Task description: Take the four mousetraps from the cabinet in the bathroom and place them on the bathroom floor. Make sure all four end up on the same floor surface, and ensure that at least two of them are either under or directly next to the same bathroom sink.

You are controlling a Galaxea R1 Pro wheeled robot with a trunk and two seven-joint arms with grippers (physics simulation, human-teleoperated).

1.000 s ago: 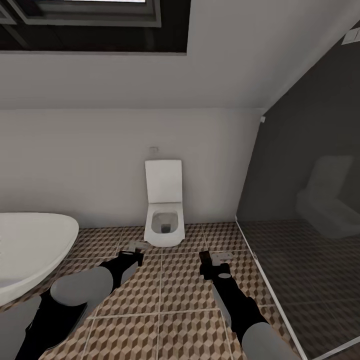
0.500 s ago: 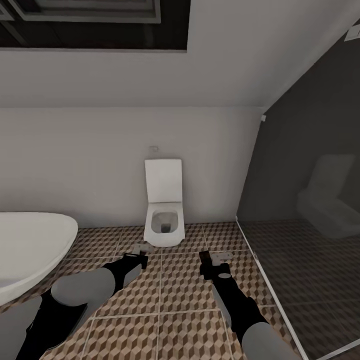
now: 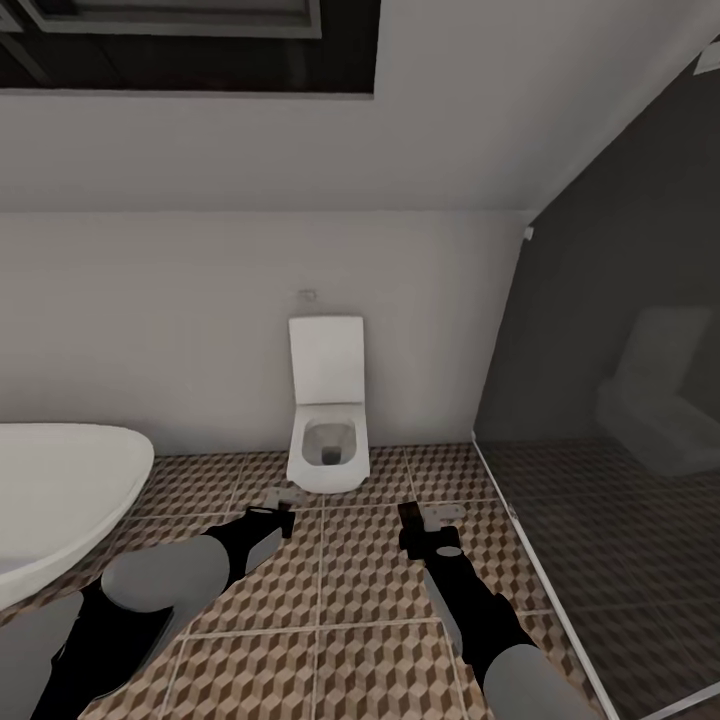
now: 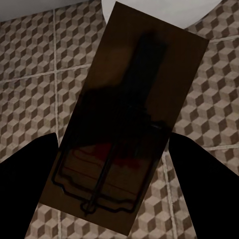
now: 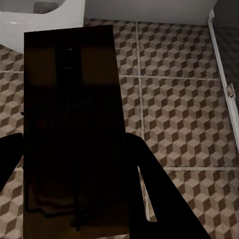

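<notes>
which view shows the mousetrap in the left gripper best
The left wrist view: the mousetrap sits close up between the dark jaws, its wire and red mark visible. In the head view it is a tiny grey sliver at the left gripper.

Bathroom floor [image 3: 360,590]: square tiles in a brown, beige and white cube pattern, pale grout lines; white toilet [image 3: 327,440] at the back wall, white bathtub [image 3: 60,495] alongside.
</notes>
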